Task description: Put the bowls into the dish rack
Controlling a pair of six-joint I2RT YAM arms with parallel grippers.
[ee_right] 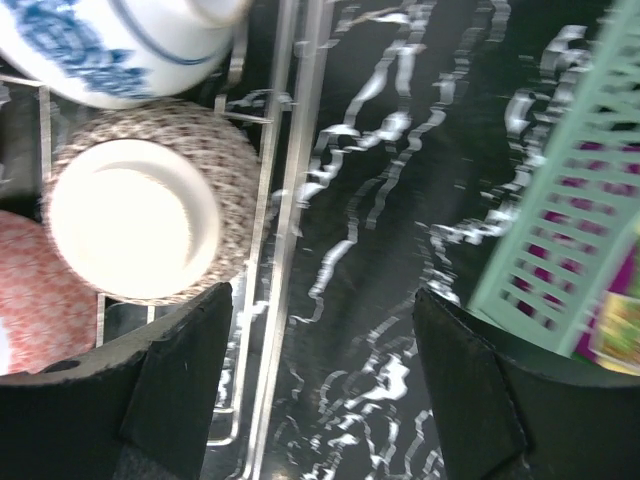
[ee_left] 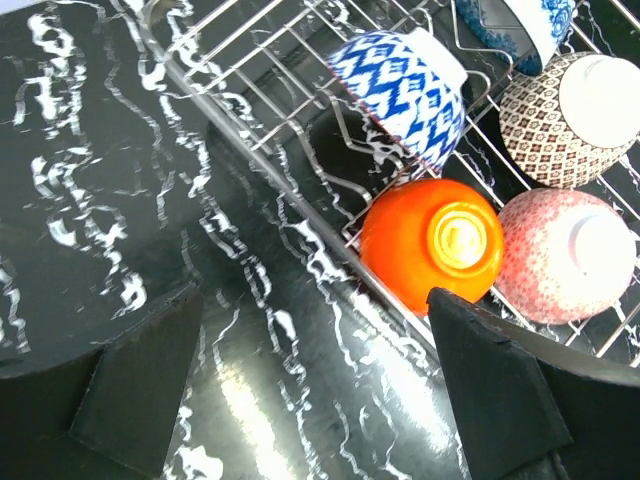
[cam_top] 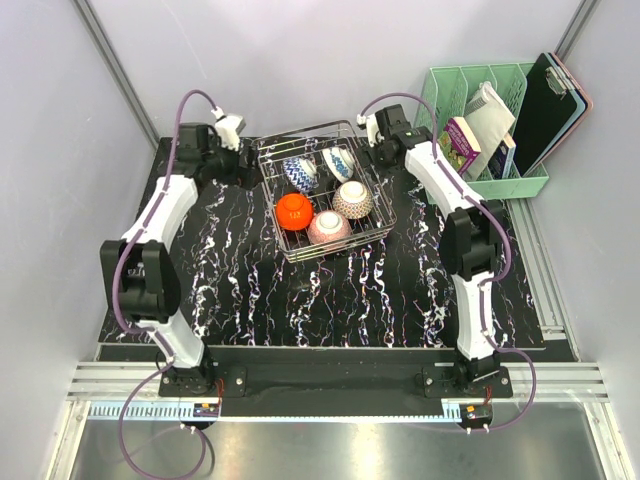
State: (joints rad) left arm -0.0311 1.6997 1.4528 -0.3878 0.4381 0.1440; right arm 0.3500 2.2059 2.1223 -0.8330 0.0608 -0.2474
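Note:
All five bowls sit upside down in the wire dish rack (cam_top: 345,246): two blue-and-white bowls (cam_top: 299,173) (cam_top: 338,163) at the back, a beige net bowl (cam_top: 353,198), an orange bowl (cam_top: 293,209) and a pink net bowl (cam_top: 329,227) in front. My left gripper (cam_top: 248,168) hangs open and empty just outside the rack's left rim (ee_left: 250,140), with the orange bowl (ee_left: 420,235) close by its right finger. My right gripper (cam_top: 377,152) is open and empty over the rack's right rim (ee_right: 285,200), next to the beige bowl (ee_right: 140,210).
A mint-green slotted organiser (cam_top: 490,130) with books and a clipboard stands at the back right; its corner shows in the right wrist view (ee_right: 560,240). The black marbled tabletop (cam_top: 300,300) lies in front of the rack. Grey walls stand on both sides.

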